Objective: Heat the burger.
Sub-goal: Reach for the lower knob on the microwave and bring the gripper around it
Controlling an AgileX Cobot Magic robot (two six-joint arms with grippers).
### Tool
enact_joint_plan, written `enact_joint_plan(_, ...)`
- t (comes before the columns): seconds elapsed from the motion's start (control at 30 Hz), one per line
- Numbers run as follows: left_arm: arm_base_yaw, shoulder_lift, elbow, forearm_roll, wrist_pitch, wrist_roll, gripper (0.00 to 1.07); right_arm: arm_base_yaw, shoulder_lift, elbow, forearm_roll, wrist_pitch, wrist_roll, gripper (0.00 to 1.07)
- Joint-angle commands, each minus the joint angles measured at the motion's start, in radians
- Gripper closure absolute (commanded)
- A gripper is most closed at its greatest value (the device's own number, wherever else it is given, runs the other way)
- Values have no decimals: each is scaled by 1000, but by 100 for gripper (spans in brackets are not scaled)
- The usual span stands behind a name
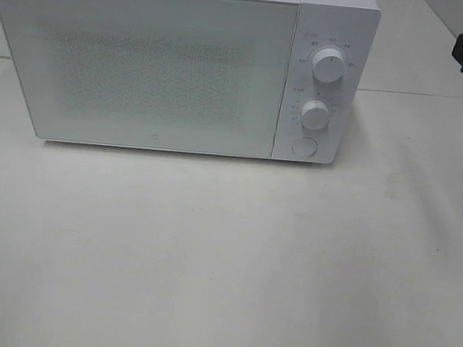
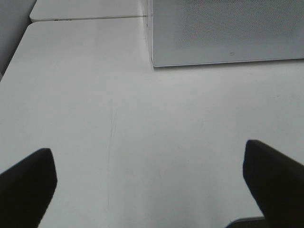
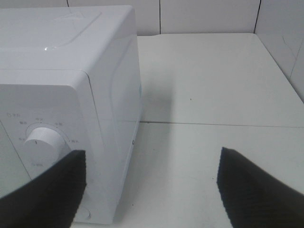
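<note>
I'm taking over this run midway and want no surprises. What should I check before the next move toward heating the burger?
1. Door of the microwave shut: ok.
2. Whereabouts of the burger: cannot tell; no view shows it, and the door hides the inside.
3. The left end effector open, empty: ok.
4. The right end effector open, empty: ok.
5. Setting of the upper knob: cannot tell, marks too small.
6. Nothing on the table before the door: ok.
</note>
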Motion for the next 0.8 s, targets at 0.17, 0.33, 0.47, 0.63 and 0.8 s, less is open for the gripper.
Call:
enact_joint_plan(0.17, 5, -25, 2, -4, -15, -6, 6, 107, 86, 97, 203, -313, -210, 33)
enact_joint_plan(0.33, 5, -25, 2, -4, -15, -6, 6, 199, 131, 136, 404, -419, -335, 33)
enact_joint_plan(0.47, 5, -25, 2, -4, -15, -6, 6, 313, 183, 149, 561, -548, -464, 33)
enact_joint_plan(0.63, 5, -25, 2, -4, -15, -6, 6, 430, 237, 151, 658, -705, -503, 33)
enact_joint_plan(0.8, 5, -25, 2, -4, -15, -6, 6, 536, 307, 151, 743, -841, -504, 33)
